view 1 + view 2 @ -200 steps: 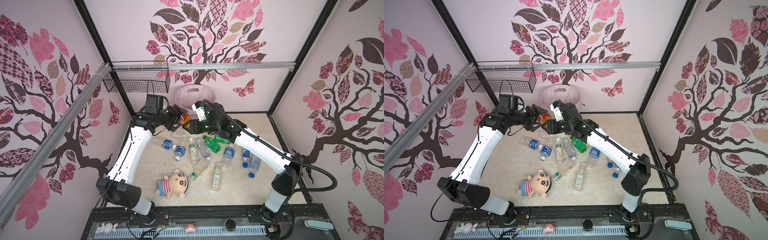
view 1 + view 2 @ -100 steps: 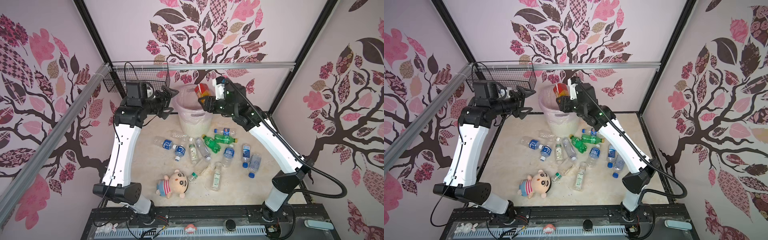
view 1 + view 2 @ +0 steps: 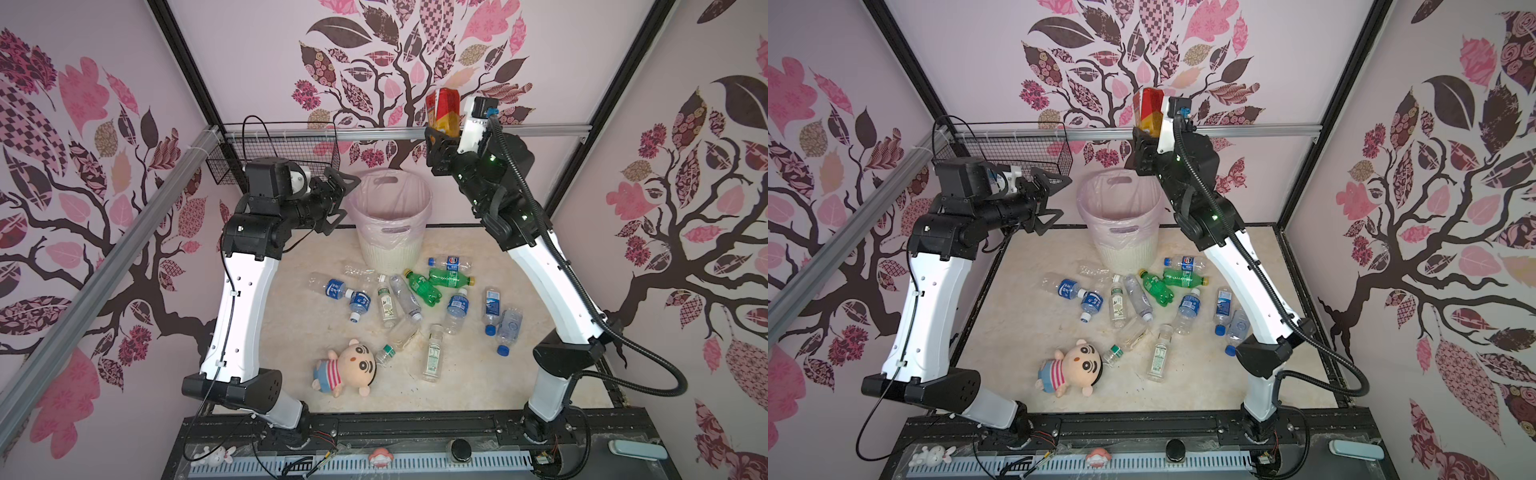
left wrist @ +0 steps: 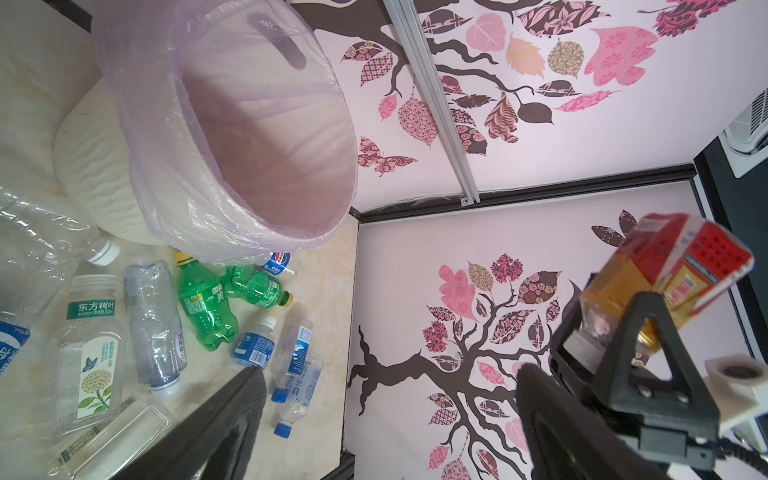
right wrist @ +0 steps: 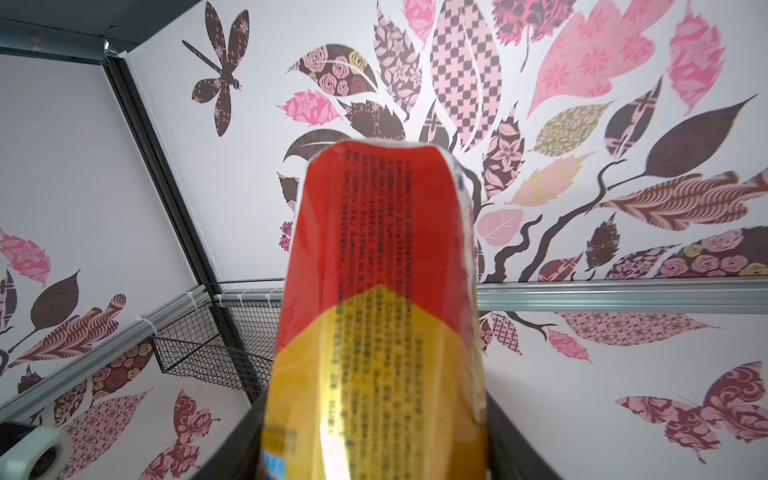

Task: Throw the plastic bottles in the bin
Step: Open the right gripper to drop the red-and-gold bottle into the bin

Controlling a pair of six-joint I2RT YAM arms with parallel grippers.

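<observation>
Nearest the robot's bases, a plush doll (image 3: 349, 370) in a striped shirt is lying on the beige desk (image 3: 307, 332). Just beyond it, the plastic bottles (image 3: 455, 309) are lying scattered on their sides across the middle of the desk. Most of them are clear with blue or green-white labels. Two green bottles (image 3: 424, 287) with yellow caps are lying close together at the far edge of the heap, just in front of the bin (image 3: 390, 253).

The bin is standing upright behind the heap, by the back wall, with a pink bag (image 3: 388, 199) folded over its rim. The left pincer (image 3: 340, 199) is hovering just beside the bin's rim, on the left in both top views, with its jaws spread wide and pinching nothing.

Higher up, above and to the right of the bin, the right pincer (image 3: 441, 137) is pinching a red-and-yellow bottle (image 3: 444, 110) at its lower end. The bottle is pointing up across the metal rail (image 3: 540, 131). Its label is filling the middle of the right wrist view, the print too blurred to read.

Farthest back, a black wire basket (image 3: 282, 156) is hanging in the rear left corner, behind the left arm.
</observation>
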